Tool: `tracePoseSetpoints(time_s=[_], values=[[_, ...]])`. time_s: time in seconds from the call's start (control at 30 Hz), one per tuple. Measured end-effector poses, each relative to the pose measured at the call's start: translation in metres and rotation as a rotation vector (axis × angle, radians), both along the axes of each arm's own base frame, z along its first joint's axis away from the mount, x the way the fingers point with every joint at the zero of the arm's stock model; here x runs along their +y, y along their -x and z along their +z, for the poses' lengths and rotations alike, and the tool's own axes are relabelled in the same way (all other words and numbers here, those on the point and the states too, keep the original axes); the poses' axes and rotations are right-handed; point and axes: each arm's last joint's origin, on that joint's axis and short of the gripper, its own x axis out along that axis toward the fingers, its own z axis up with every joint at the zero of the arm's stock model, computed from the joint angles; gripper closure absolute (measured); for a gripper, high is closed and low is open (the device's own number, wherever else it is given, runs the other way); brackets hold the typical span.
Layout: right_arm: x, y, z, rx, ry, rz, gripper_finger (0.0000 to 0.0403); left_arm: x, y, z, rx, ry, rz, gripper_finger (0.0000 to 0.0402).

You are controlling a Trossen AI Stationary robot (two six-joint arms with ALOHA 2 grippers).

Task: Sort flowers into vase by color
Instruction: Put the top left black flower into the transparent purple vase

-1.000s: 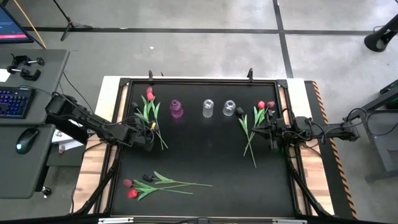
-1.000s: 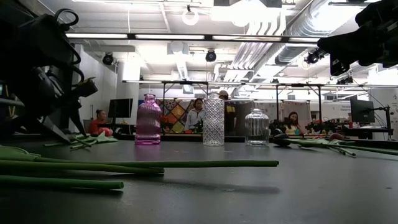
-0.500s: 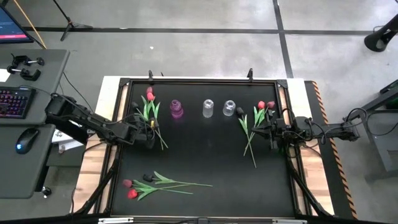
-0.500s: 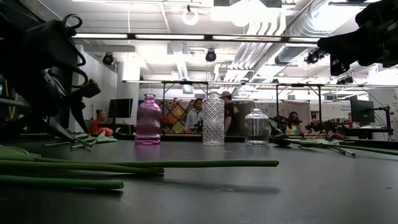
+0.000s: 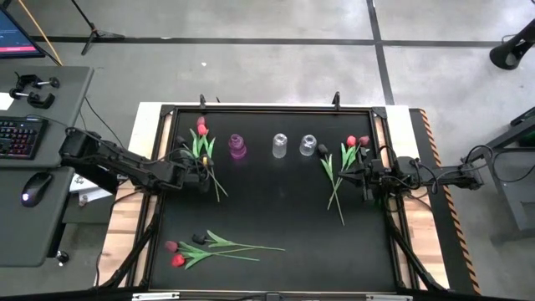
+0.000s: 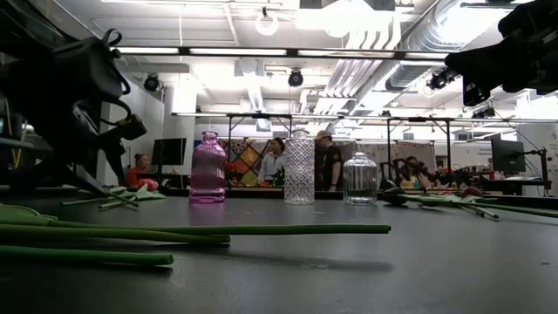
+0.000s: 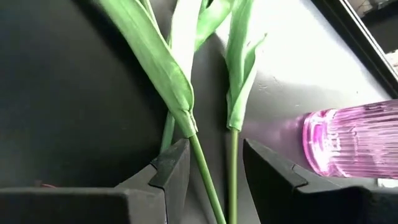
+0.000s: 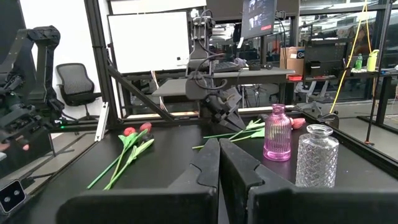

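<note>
1. The left gripper (image 5: 203,176) is held low over the black table (image 5: 276,201), at the left bunch of flowers (image 5: 201,150), just beside the pink vase (image 5: 237,147).
2. In the left wrist view its fingers (image 7: 171,168) are spread apart, with 2 green stems (image 7: 205,177) lying in the gap between them; contact between fingers and stems cannot be told.
3. The pink vase (image 7: 351,140) is seen close by in the left wrist view, standing on the table next to the leaves (image 7: 155,62).
4. The right gripper (image 5: 365,178) is parked at the right side of the table, beside the right bunch of flowers (image 5: 344,163); its fingers (image 8: 208,165) are pressed together with nothing between them.
5. 3 vases stand in a row along the far side: the pink vase, a tall clear vase (image 5: 279,145) and a short clear vase (image 5: 308,145). No flower is seen in any of them.
6. A 3rd bunch of flowers (image 5: 209,247), with red and dark heads, lies near the front edge of the table.
7. People (image 6: 275,161) are seen in the room behind the table in the low view.
</note>
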Motion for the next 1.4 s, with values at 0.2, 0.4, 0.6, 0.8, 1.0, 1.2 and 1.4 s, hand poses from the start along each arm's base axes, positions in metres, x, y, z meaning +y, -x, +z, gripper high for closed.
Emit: tracePoseSetpoints(time_s=[0.2,0.4,0.6,0.8,1.0,1.2,1.4], values=[[0.000,0.000,0.000,-0.001,0.000,0.000,0.0403,0.007,-0.004,0.001,-0.039,0.001,0.043,0.0264],[0.000,0.000,0.000,0.000,0.000,0.000,0.0403,0.013,-0.006,-0.003,0.049,-0.016,0.004,0.0264],[0.000,0.000,0.000,0.000,0.000,0.000,0.0403,0.017,-0.008,-0.010,0.065,-0.013,0.055,0.0264],[0.000,0.000,0.000,0.000,0.000,0.000,0.0403,0.019,-0.009,-0.014,0.080,-0.051,0.074,0.0269],[0.000,0.000,0.000,0.000,0.000,0.000,0.0403,0.019,-0.010,-0.021,0.140,-0.066,0.051,0.0322],[0.000,0.000,0.000,0.000,0.000,0.000,0.0403,0.019,-0.009,-0.023,0.172,-0.084,0.046,0.0394],[0.000,0.000,0.000,0.000,0.000,0.000,0.0403,0.018,-0.009,-0.021,0.242,-0.100,-0.051,0.0398]])
